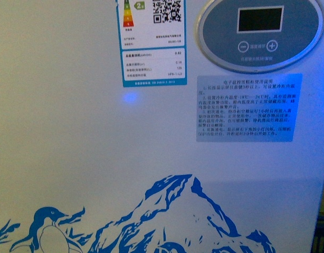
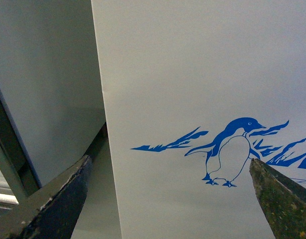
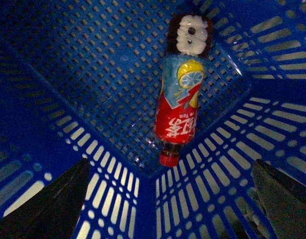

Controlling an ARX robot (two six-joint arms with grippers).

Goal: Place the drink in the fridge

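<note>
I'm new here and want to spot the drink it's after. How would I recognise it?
Look into the blue plastic basket with slotted walls. One bottle lies flat in it, its cap towards a corner. Nothing else shows in there, and it stands out by its red and light-blue label with a lemon slice, and its small red cap.

The left gripper (image 2: 169, 160) has its jaws spread wide, and its 2 fingers (image 2: 63, 199) show only their tapered ends: dark, worn wedges, 1 with a chipped pale edge, the other speckled and scuffed. The right gripper (image 3: 170, 162) is spread just as wide. Its 2 fingers (image 3: 48, 204) are plain dark wedges, tips about level with each other and gripping nothing.
</note>
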